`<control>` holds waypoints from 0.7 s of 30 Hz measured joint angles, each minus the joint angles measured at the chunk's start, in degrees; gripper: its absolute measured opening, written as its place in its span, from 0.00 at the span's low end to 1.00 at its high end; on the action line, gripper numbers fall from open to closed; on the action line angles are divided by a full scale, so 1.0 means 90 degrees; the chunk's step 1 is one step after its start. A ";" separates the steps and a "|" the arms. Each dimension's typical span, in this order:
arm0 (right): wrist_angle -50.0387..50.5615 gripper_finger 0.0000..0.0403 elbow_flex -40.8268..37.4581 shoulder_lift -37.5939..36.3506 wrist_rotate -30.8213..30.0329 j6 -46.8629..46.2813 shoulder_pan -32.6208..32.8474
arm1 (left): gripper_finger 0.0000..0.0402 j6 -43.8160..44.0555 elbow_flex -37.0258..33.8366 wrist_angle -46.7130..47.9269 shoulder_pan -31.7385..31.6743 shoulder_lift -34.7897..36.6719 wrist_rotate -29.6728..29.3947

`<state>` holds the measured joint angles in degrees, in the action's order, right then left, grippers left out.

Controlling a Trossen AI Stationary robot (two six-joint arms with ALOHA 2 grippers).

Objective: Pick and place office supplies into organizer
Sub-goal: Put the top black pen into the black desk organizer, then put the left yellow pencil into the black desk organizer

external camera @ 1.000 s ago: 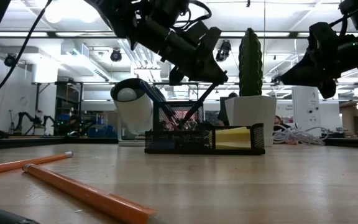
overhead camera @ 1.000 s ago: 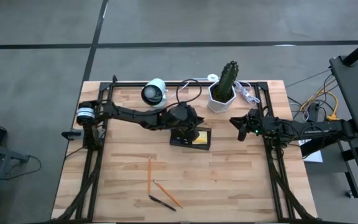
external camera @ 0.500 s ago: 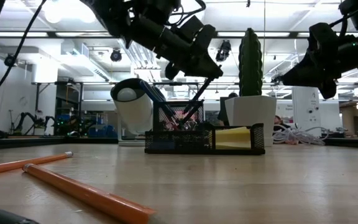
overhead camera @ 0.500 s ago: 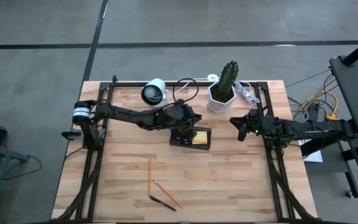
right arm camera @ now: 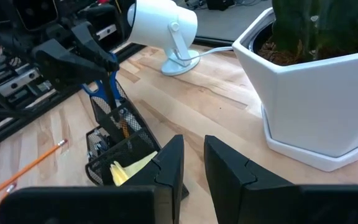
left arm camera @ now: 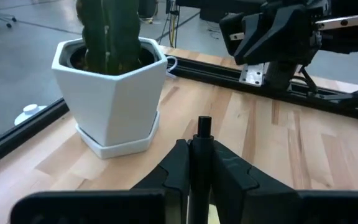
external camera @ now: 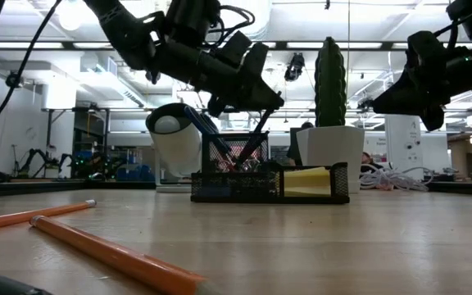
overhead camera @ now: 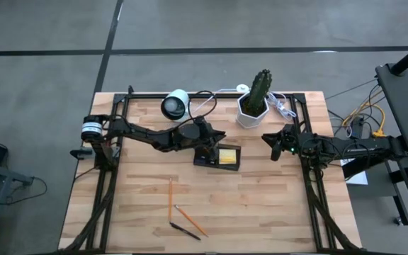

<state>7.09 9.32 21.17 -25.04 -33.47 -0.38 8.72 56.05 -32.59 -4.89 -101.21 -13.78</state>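
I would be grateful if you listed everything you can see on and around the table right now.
Table: one, light wood.
Organizer: one, black mesh, mid-table.
Sticky-note pad: one, yellow, in the organizer.
Scissors: one pair, blue handles, standing in the organizer.
Pencils: two, orange, lying loose away from the organizer.
Loose pen: one, black, beside the pencils.
Cactus: one, green, in a white pot.
Lamp: one, white, far edge.
Cables: white, beside the pot.
Left gripper: over the organizer, shut on a black held pen.
Right gripper: empty, fingers slightly apart, waiting beside the organizer.
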 joint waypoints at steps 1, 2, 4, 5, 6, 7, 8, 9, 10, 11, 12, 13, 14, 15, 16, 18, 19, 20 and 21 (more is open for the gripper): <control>0.0000 0.13 0.0000 -0.0002 0.0000 0.0000 0.0000 | 0.07 0.0002 -0.0027 -0.0025 0.0000 0.0000 0.0000; 0.0000 0.13 0.0000 -0.0002 0.0000 0.0000 0.0000 | 0.07 0.0002 -0.0051 -0.0048 0.0000 0.0000 0.0000; -0.0002 0.13 0.0000 0.0000 0.0000 0.0000 0.0000 | 0.07 0.0006 -0.0145 -0.0072 0.0000 0.0000 0.0000; -0.0002 0.13 0.0000 0.0000 0.0000 0.0000 0.0000 | 0.07 0.0009 -0.0184 -0.0089 0.0003 0.0000 0.0004; -0.0002 0.13 0.0000 0.0000 0.0000 -0.0001 0.0000 | 0.07 0.0014 -0.0221 -0.0159 0.0010 0.0000 0.0017; -0.0002 0.13 0.0000 -0.0001 0.0000 -0.0002 0.0000 | 0.07 0.0018 -0.0235 -0.0183 0.0010 0.0000 0.0026; -0.0002 0.13 0.0000 -0.0002 0.0000 -0.0001 0.0000 | 0.07 0.0017 -0.0236 -0.0209 0.0012 0.0001 0.0027; -0.0002 0.13 0.0000 -0.0002 0.0000 -0.0002 0.0000 | 0.07 0.0027 -0.0236 -0.0208 0.0012 0.0002 0.0027; -0.0002 0.13 0.0000 0.0000 0.0000 -0.0003 0.0000 | 0.08 0.0077 -0.0236 -0.0205 0.0012 0.0002 0.0029; -0.0004 0.13 0.0000 0.0000 0.0000 -0.0003 0.0000 | 0.09 0.0150 -0.0236 -0.0201 0.0012 0.0002 0.0031; -0.0003 0.13 0.0000 0.0000 0.0000 -0.0004 0.0000 | 0.10 0.0165 -0.0236 -0.0199 0.0010 0.0002 0.0031; -0.0005 0.13 0.0000 0.0000 0.0000 -0.0004 0.0000 | 0.11 0.0167 -0.0236 -0.0202 0.0010 0.0002 0.0032; -0.0005 0.13 0.0000 0.0000 0.0000 -0.0005 0.0000 | 0.13 0.0166 -0.0236 -0.0200 0.0010 0.0002 0.0029; -0.0005 0.13 0.0000 0.0000 0.0000 -0.0003 0.0000 | 0.15 0.0167 -0.0236 -0.0199 0.0010 0.0002 0.0031; -0.0005 0.13 0.0000 0.0000 0.0000 -0.0004 0.0000 | 0.17 0.0167 -0.0236 -0.0194 0.0010 0.0002 0.0030; -0.0005 0.13 0.0000 0.0000 0.0000 -0.0004 0.0000 | 0.21 0.0167 -0.0236 -0.0193 0.0010 0.0002 0.0032; -0.0006 0.13 0.0000 0.0000 0.0000 -0.0004 0.0000 | 0.23 0.0167 -0.0236 -0.0193 0.0010 0.0002 0.0032; -0.0007 0.13 0.0000 0.0000 0.0000 -0.0003 0.0000 | 0.25 0.0168 -0.0236 -0.0193 0.0010 0.0002 0.0032; -0.0007 0.13 0.0000 0.0000 0.0000 -0.0003 0.0000 | 0.27 0.0172 -0.0236 -0.0193 0.0010 0.0002 0.0032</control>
<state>7.03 9.32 21.17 -25.04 -33.50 -0.38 10.26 53.93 -34.33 -4.80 -101.19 -13.50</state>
